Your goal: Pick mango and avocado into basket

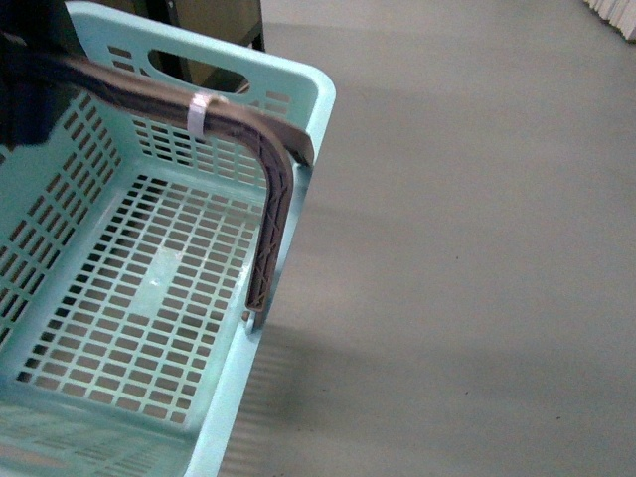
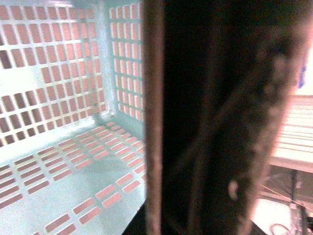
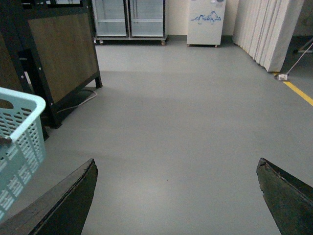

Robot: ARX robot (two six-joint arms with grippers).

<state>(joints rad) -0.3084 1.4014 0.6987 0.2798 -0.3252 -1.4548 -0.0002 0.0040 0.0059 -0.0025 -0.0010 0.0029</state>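
The light turquoise basket [image 1: 149, 298] hangs at the left of the front view, and its slotted bottom holds nothing. Its grey-brown ribbed handle [image 1: 268, 214] is swung up, with a white zip tie [image 1: 199, 114] on it. My left gripper [image 1: 25, 89] is shut on that handle at the top left. In the left wrist view the handle [image 2: 215, 122] fills the picture as a dark blurred bar beside the basket's inner wall [image 2: 54, 73]. My right gripper [image 3: 176, 164] stands open over bare floor, with a corner of the basket [image 3: 19, 132] beside it. The mango and the avocado are out of view.
Grey floor [image 1: 477, 248] stretches to the right of the basket. In the right wrist view a dark wood-panelled stand [image 3: 58, 54] is behind the basket. Glass-door coolers [image 3: 129, 19], a white cabinet [image 3: 205, 22], a pleated screen [image 3: 264, 29] and a yellow floor line [image 3: 298, 93] lie farther off.
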